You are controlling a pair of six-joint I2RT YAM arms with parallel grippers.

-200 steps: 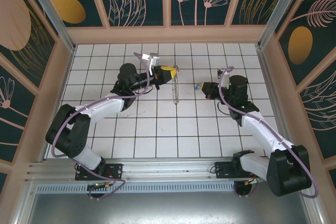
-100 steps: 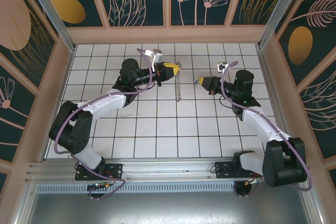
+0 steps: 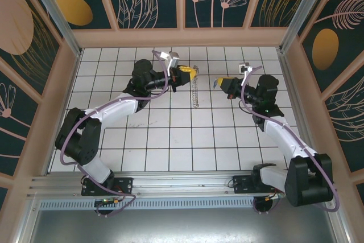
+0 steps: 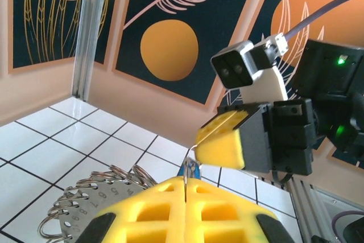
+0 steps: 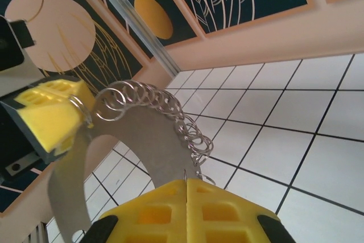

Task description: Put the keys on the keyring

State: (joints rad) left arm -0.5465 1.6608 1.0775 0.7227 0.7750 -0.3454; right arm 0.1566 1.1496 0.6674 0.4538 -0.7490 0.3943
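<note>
Above: left end effector (image 3: 189,75) pinches the keyring (image 3: 195,92), hanging it at 6 o'clock for threading. Left wrist: right end effector (image 4: 200,140), 2 o'clock, pressed together, apparently on the keys (image 4: 190,170). Right wrist: keyring arcs toward 10 o'clock.

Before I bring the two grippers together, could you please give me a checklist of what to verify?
1. Left gripper shut on the keyring: ok, the ringed strip hangs from its fingertips.
2. Right gripper shut on the keys: ok, a small dark piece sits at its tips.
3. Grippers clear of each other: ok, a gap shows between them from above.
4. A free ring turned toward the keys: cannot tell, the rings overlap in the right wrist view.
5. Keyring's lower end clear of the table: cannot tell.
6. Keys on the keyring: not ok, not yet threaded.
</note>
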